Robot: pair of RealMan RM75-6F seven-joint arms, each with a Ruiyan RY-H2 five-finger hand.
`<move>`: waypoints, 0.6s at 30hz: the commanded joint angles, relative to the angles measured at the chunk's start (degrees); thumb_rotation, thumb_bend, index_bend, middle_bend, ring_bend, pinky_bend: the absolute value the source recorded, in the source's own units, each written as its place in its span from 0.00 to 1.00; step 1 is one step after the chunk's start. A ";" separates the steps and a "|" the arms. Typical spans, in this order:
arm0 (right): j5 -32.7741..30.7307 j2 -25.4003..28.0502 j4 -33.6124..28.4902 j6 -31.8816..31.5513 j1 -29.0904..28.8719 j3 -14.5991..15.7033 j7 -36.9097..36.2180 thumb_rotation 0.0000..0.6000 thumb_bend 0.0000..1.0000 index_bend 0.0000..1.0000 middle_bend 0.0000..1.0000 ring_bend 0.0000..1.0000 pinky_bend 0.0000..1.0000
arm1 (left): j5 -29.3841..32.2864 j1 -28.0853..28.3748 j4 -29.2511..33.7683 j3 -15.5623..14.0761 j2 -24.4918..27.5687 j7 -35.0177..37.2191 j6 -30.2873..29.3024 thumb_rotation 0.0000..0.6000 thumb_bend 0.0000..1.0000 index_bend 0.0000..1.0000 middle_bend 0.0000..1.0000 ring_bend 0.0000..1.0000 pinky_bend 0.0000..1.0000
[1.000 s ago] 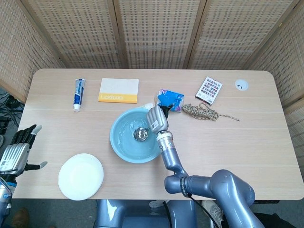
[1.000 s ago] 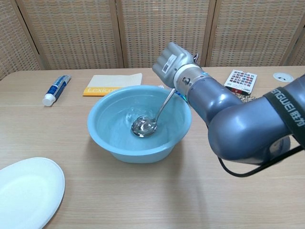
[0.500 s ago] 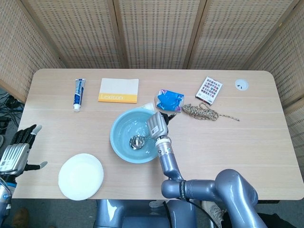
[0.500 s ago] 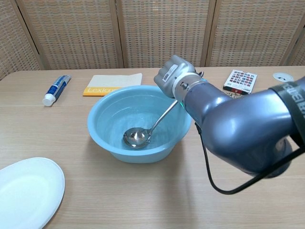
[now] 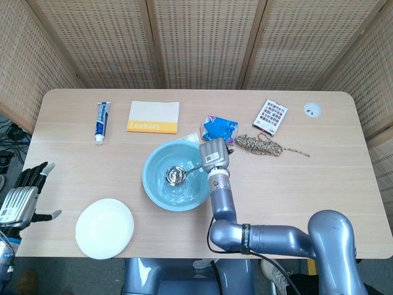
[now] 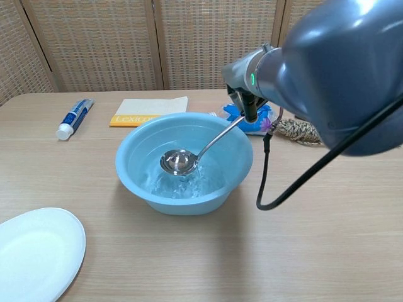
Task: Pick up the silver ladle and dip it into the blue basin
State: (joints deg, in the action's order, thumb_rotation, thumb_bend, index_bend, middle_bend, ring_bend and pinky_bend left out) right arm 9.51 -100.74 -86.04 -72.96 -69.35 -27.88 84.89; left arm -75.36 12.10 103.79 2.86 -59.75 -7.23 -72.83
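The blue basin [image 5: 156, 188] [image 6: 135, 182] stands in the middle of the table with rippling water in it. My right hand [image 5: 214, 153] [image 6: 247, 82] grips the handle of the silver ladle [image 5: 176, 176] [image 6: 178, 162] over the basin's right rim. The ladle's bowl is inside the basin, at about the water's surface. In the chest view the right arm fills the upper right. My left hand [image 5: 21, 196] hangs off the table's left edge, fingers apart, holding nothing.
A white plate [image 5: 104, 227] [image 6: 31, 251] lies at the front left. Behind the basin are a toothpaste tube [image 5: 102, 121], an orange-edged notebook [image 5: 153, 117], a blue packet [image 5: 220, 128], a coil of rope [image 5: 261, 145] and a card box [image 5: 270, 116].
The right hand has shifted right and back, and the ladle's bowl has lifted slightly toward the basin's middle. The water is now churned. The left hand stays put.
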 commanded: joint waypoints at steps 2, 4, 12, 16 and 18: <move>-2.14 2.87 -2.45 -0.85 -0.20 -1.63 -0.67 1.00 0.78 0.84 1.00 1.00 1.00 | 0.05 0.06 0.02 -0.04 -0.10 -0.21 0.03 1.00 0.00 0.00 0.00 0.00 0.00; -3.01 3.94 -3.20 -1.47 -0.44 -2.45 -0.89 1.00 0.78 0.84 1.00 1.00 1.00 | 0.13 0.09 0.00 -0.01 -0.15 -0.32 0.02 1.00 0.00 0.00 0.00 0.00 0.00; -7.98 7.80 -6.60 -3.36 -1.47 -4.20 -0.80 1.00 0.78 0.84 1.00 1.00 1.00 | 0.32 0.26 -0.04 -0.03 -0.42 -0.96 0.10 1.00 0.00 0.00 0.00 0.00 0.00; -9.15 9.17 -7.49 -3.88 -1.64 -3.98 -1.23 1.00 0.78 0.84 1.00 1.00 1.00 | 0.30 0.23 -0.07 -0.06 -0.47 -0.97 0.00 1.00 0.00 0.00 0.00 0.00 0.00; -9.60 9.74 -7.85 -4.19 -1.81 -3.95 -1.38 1.00 0.78 0.84 1.00 1.00 1.00 | 0.30 0.23 -0.08 -0.06 -0.46 -0.93 -0.01 1.00 0.00 0.00 0.00 0.00 0.00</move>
State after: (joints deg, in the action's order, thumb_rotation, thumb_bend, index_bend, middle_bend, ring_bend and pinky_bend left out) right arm 0.06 -91.18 -93.73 -76.99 -71.06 -31.85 83.60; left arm -75.06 12.34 103.71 2.80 -60.21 -8.16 -72.83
